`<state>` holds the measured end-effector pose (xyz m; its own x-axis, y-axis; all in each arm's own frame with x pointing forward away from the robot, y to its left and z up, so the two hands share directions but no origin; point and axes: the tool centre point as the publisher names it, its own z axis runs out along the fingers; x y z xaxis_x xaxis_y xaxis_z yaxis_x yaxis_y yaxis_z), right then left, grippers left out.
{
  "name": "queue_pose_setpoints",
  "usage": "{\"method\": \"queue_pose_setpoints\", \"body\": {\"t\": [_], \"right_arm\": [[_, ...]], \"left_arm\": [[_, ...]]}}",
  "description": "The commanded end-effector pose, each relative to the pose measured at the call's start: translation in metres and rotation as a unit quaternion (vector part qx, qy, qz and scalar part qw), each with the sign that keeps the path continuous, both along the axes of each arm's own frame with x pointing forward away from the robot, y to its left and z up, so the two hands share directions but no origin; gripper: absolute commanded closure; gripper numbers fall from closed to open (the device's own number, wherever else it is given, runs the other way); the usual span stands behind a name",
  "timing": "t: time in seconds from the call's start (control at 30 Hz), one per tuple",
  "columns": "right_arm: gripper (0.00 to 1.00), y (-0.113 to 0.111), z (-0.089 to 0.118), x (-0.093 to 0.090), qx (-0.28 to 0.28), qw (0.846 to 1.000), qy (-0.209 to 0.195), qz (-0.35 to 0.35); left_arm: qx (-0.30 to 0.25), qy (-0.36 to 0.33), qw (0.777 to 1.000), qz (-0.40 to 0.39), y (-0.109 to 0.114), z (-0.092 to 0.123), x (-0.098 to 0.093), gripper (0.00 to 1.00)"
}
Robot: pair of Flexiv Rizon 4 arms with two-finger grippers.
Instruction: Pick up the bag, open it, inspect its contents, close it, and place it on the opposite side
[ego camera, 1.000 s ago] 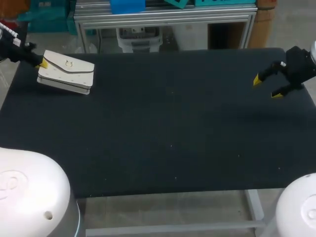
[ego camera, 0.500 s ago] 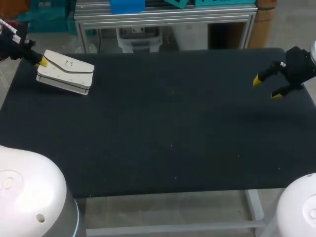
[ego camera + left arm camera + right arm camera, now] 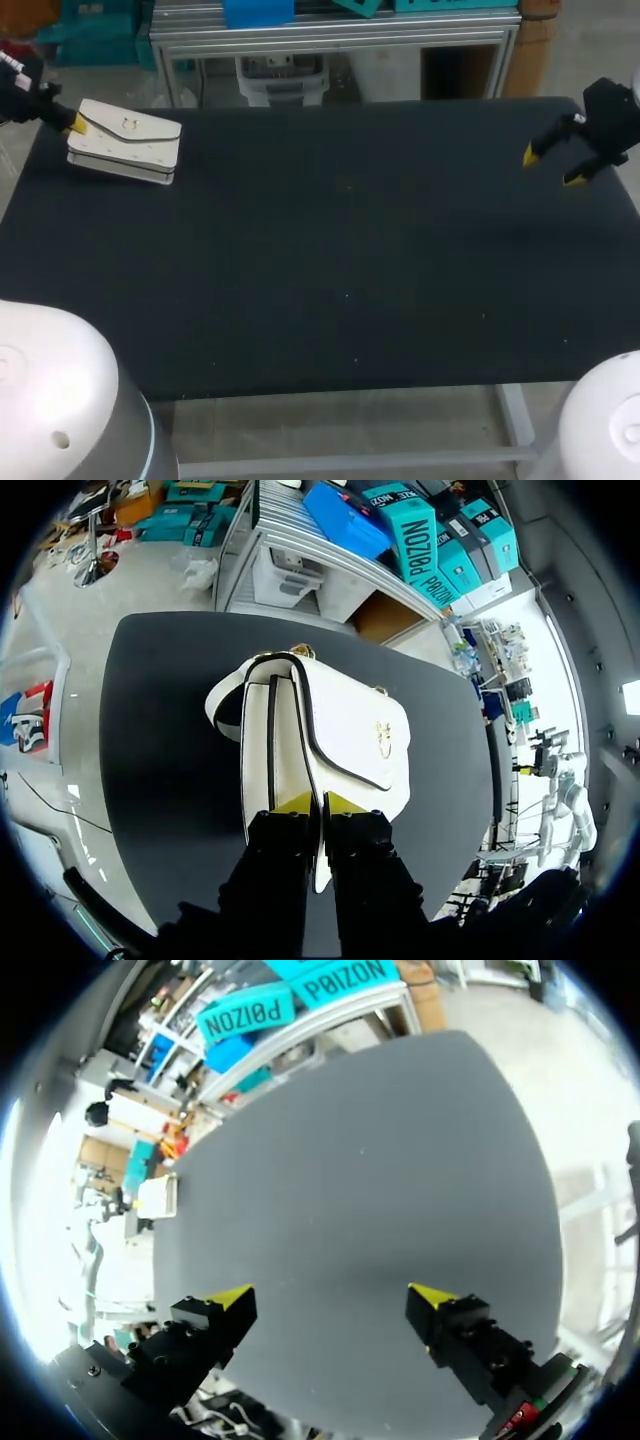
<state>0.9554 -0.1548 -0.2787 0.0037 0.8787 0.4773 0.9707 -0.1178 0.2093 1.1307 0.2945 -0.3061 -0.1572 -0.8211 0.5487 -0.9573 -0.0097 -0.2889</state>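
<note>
Bag (image 3: 125, 140), white, at the far left corner of the black surface (image 3: 340, 260), its edge pinched in my left end effector (image 3: 318, 802). Right end effector (image 3: 550, 167) spread wide near the far right corner.

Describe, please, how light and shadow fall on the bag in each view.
Head view: bag bright against the dark table, which hides any shadow. Left wrist view: evenly lit, no glare. Right wrist view: a small, overbright patch, details lost.
</note>
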Motion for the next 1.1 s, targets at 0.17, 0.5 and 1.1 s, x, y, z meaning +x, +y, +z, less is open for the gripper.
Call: {"method": "queue_pose_setpoints", "body": {"t": [0.17, 0.5, 1.1], "right_arm": [[0.0, -0.001, 0.008, 0.001, -0.01, 1.0, 0.004, 0.0], [0.0, -0.001, 0.011, -0.002, -0.015, 1.0, 0.004, 0.0], [0.0, 0.0, 0.021, -0.011, -0.049, 0.999, -0.001, 0.008]], "left_arm": [[-0.001, 0.008, 1.0, -0.001, 0.012, -0.005, 0.011, 1.0], [-0.004, 0.011, 1.0, 0.012, 0.03, -0.007, 0.004, 0.0], [0.109, -0.067, 0.991, 0.033, 0.024, 0.044, -0.046, 0.0]]}}
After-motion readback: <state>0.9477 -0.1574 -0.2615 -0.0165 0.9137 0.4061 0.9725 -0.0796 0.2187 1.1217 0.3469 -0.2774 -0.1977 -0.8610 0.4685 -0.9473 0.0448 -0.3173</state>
